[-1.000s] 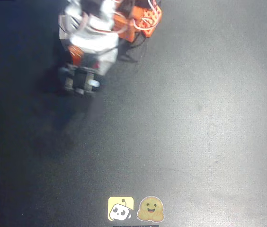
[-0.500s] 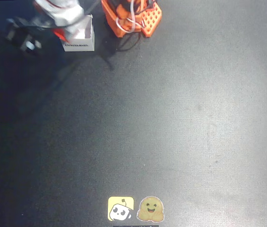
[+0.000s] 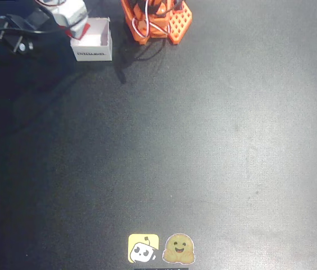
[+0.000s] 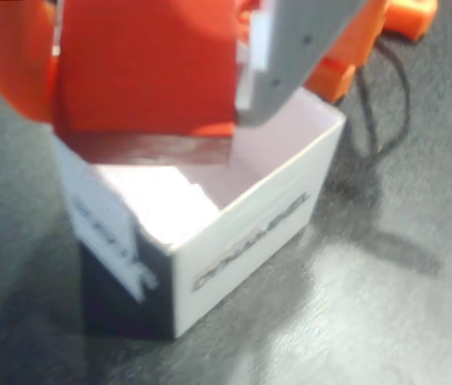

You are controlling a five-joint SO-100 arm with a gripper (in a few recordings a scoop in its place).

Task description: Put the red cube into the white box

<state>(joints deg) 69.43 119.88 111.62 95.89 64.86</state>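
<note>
Tabletop (image 3: 214, 146), dark and matte, spans the overhead view, with my orange base (image 3: 157, 21) at its top edge and two small stickers, one yellow (image 3: 143, 248) and one tan (image 3: 179, 248), at its bottom edge. White box (image 3: 93, 40) stands upright and open-topped near the top left of that view, just left of my base, with dark printed text on its near wall. In the wrist view the white box (image 4: 234, 233) sits directly below my gripper (image 4: 150, 72); its interior floor and far wall are bare and white, with nothing lying in it. Red cube (image 4: 146, 68) hangs above the box opening, pinched between my orange finger on the left and my grey finger (image 4: 298, 48) on the right, its shaded underside facing the box floor without touching it. My arm (image 3: 63, 14) reaches left from the base, its white body overlapping the box's upper left corner in the overhead view. A black cable (image 4: 390, 96) trails on the table to the right of the box.
</note>
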